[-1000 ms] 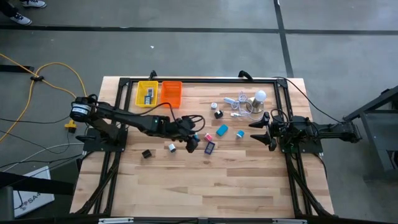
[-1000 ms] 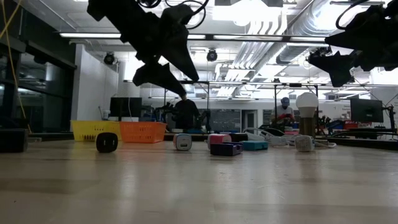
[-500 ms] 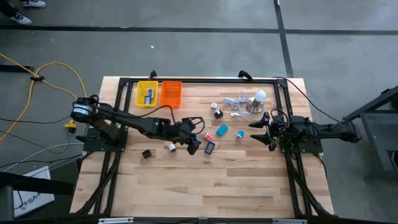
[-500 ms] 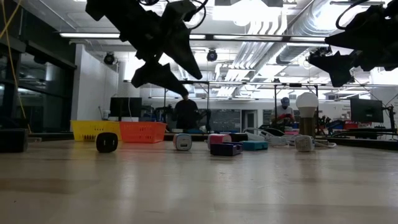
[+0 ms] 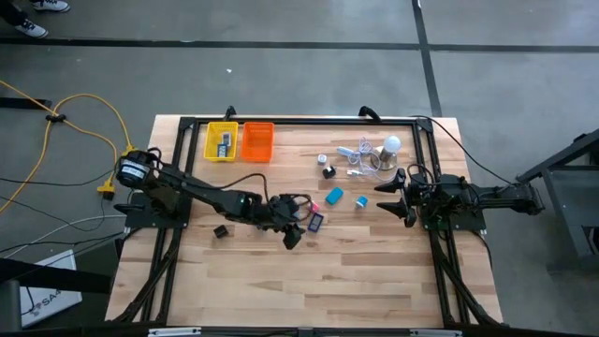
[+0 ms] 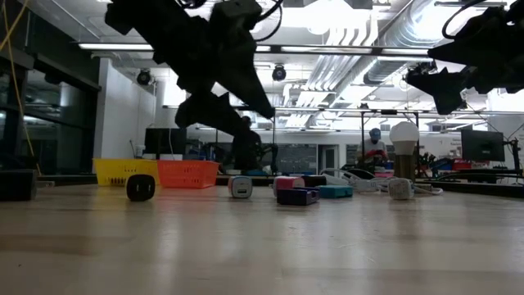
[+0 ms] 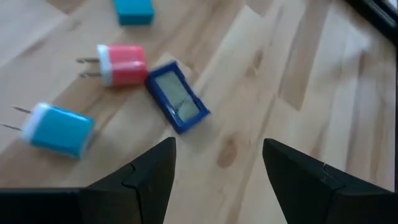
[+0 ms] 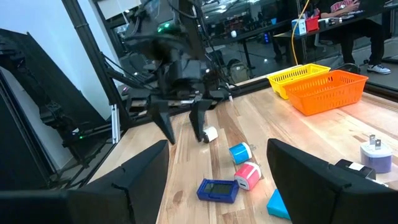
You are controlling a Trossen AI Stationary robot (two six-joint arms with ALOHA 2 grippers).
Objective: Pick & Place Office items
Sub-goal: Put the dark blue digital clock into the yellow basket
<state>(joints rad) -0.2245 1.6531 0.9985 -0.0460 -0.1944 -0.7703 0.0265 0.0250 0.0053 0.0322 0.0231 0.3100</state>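
Note:
My left gripper [image 5: 299, 227] hovers open above the table, just left of a dark-blue flat piece with a grey window [image 5: 315, 222]. In the left wrist view that piece [image 7: 177, 106] lies ahead of the open fingers, next to a pink-red plug [image 7: 121, 64] and a blue plug [image 7: 59, 129]. More small pieces lie flat on the wood: a blue one [image 5: 334, 197], a light-blue one [image 5: 360, 202], a black one [image 5: 221, 230] and a white one [image 6: 240, 187]. My right gripper [image 5: 382, 197] waits open, raised at the table's right side.
A yellow basket [image 5: 222, 140] and an orange basket [image 5: 257, 140] stand at the far edge, left of centre. A white bulb [image 5: 391, 145] and a white cable [image 5: 360, 154] lie far right. Bare wood runs along the near half of the table. People stand in the room beyond.
My left gripper has moved toward the table's near edge and slightly right, closing on the dark-blue piece, and has stayed open. The pieces on the table have kept their places.

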